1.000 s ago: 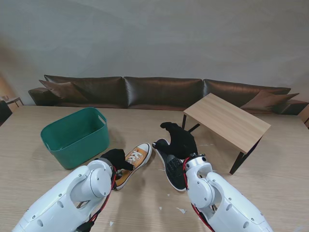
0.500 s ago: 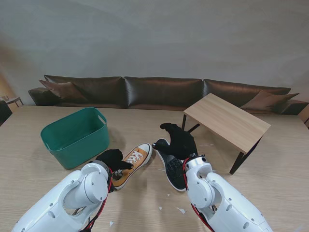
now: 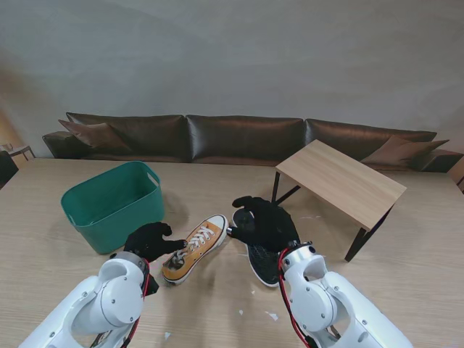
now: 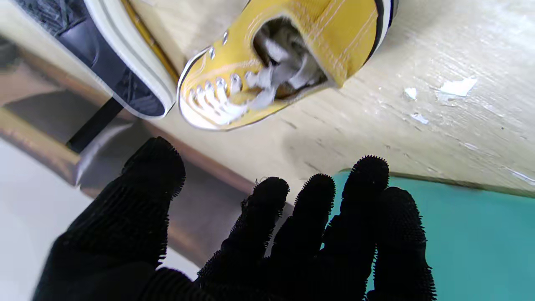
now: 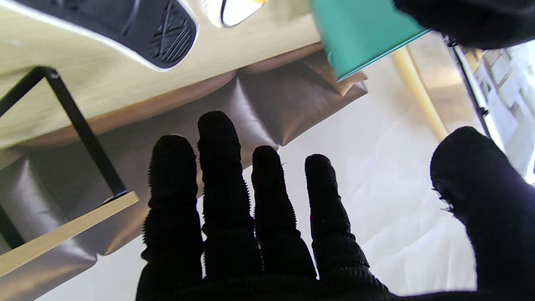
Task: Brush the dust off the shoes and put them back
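**Both hands off the shoes, fingers spread**

Now, here's the table from the stand's view: the yellow sneaker [image 3: 192, 249] stands upright on the wooden table [image 3: 406, 261], toe pointing away from me, and just to its right sits the black sneaker [image 3: 262, 255], the two toes close together. The left hand [image 3: 148, 241] hangs just to the left of the yellow sneaker's heel, fingers apart, gripping nothing. Look at the left wrist camera: the gloved left hand [image 4: 259, 234] is splayed wide, the yellow sneaker [image 4: 280, 62] clear of every fingertip, the black sneaker [image 4: 104, 54] alongside it.

Over on the other side, the right hand [image 3: 264, 221] hovers over the black sneaker's toe end, also spread and holding nothing. The right wrist camera confirms it: right hand [image 5: 267, 221] with fingers fanned, thumb well out, the black sneaker's toe [image 5: 138, 29] apart from it.

The green basket [image 3: 116, 203] stands to the left, farther from me than the left hand. White flecks [image 3: 272, 315] dot the table nearer to me, and a small wooden side table [image 3: 341, 181] stands on the right.
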Robot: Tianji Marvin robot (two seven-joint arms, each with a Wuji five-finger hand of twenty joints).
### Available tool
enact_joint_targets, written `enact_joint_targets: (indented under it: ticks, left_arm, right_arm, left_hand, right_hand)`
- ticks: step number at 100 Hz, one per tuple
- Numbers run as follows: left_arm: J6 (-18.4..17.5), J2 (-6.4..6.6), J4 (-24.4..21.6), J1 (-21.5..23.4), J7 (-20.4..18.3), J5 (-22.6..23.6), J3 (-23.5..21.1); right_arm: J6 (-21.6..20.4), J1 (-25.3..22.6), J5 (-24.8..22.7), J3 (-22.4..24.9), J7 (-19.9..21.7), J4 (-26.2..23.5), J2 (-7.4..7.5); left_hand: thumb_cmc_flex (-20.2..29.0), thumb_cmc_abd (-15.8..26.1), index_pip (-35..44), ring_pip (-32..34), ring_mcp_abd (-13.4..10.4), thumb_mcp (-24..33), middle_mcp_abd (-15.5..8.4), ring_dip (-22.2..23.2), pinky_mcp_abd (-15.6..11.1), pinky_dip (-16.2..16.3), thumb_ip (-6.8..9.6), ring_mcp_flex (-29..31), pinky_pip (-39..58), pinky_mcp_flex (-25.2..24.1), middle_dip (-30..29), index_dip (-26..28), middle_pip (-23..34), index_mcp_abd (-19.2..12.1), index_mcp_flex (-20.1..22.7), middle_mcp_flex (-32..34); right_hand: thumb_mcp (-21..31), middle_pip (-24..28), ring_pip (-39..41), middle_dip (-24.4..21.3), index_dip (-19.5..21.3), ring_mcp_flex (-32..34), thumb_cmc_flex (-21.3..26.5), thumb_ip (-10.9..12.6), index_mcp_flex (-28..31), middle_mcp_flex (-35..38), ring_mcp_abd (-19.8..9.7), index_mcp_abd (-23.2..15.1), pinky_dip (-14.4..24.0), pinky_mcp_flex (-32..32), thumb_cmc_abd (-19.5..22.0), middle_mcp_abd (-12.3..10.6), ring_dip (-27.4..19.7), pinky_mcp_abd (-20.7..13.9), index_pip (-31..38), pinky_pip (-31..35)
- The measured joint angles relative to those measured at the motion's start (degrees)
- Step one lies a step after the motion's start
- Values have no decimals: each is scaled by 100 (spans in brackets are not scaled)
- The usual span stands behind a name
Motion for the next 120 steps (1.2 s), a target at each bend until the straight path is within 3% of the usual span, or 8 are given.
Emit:
enact_joint_targets:
  ticks: [9, 17, 23, 43, 59, 75, 105, 120]
  left_arm:
    - [-434, -13, -85, 210, 37, -151, -314]
    - [-802, 2, -170, 387, -200, 181, -609]
    - [-945, 29, -237, 510, -347, 406, -801]
    - [-1483, 108, -230, 787, -253, 454, -1181]
    - [-1566, 152, -138, 881, -250, 714, -1236]
    - [-1620, 163, -48, 983, -157, 881, -1235]
    - [-1479, 150, -17, 1228, 179, 1103, -1233]
    - [-1491, 118, 22, 1327, 337, 1094, -1310]
  right_arm:
    - [109, -247, -63, 0, 306, -402, 87]
    - [401, -366, -202, -99, 504, -644, 154]
    - [636, -390, -250, -246, 512, -725, 187]
    - [1109, -353, -330, -812, 571, -770, 203]
    - [1608, -115, -370, -1356, 719, -750, 202]
    - [1997, 245, -367, -1868, 823, -642, 165]
    - [2588, 745, -136, -2659, 570, -21, -129]
    - [2876, 975, -83, -2988, 647, 204, -218]
  left_hand:
    - [112, 0, 51, -162, 10, -119, -140, 0, 0, -11, 15, -302, -257, -190, 3, 62, -38, -168, 80, 0]
    - [133, 1, 62, -343, -16, -204, -292, -5, -80, -78, 15, -622, -529, -365, 2, 88, -54, -311, 81, 0]
    - [172, 1, 70, -498, -34, -236, -321, -64, -100, -97, 15, -700, -765, -504, 3, 123, -60, -358, 81, -20]
    - [239, 2, 115, -654, -147, -238, -434, -92, -169, -211, 17, -834, -1091, -596, 3, 182, -80, -527, 105, -55]
    - [240, 2, 264, -629, -173, -111, -443, -60, -205, -60, 17, -824, -1091, -569, 88, 305, -35, -592, 344, -50]
    - [240, 2, 284, -569, -231, -18, -443, -54, -239, 0, 18, -820, -1091, -516, 144, 326, 1, -624, 323, -50]
    - [236, 1, 324, -511, -237, 121, -446, 2, -249, 0, 18, -816, -1089, -515, 152, 355, 4, -624, 328, -48]
    - [236, 1, 320, -510, -238, 122, -446, 2, -253, 0, 18, -815, -1088, -515, 153, 356, 4, -628, 334, -48]
  right_hand:
    - [-15, 126, 404, 147, -1, 301, 0, 0, 0, 61, 0, -129, 311, 0, 0, 2, 185, 2, -92, 546]
    - [-15, 279, 701, 249, 54, 520, 4, 0, 0, 140, -1, -217, 568, 0, 0, 2, 312, 2, -125, 936]
    - [19, 292, 915, 334, 82, 681, 66, 1, 0, 202, -16, -225, 596, 0, -132, 2, 381, 2, -175, 1185]
    - [123, 607, 1568, 602, 161, 1263, 137, 3, -13, 565, -157, -584, 725, 2, -287, 2, 572, 2, -208, 1821]
    - [272, 802, 1850, 692, 163, 1692, 271, 4, -13, 843, -247, -874, 725, 22, -354, -36, 635, 2, -229, 2077]
    - [430, 932, 1956, 764, 189, 2038, 357, 4, -13, 1128, -320, -963, 725, 86, -550, -128, 663, 2, -232, 2187]
    - [526, 1032, 2179, 855, 224, 2471, 357, 4, 101, 1416, -452, -999, 724, 230, -645, -178, 677, 2, -121, 2438]
    - [526, 1100, 2613, 918, 224, 2645, 357, 4, 95, 1632, -629, -999, 687, 238, -645, -246, 818, -40, -178, 2635]
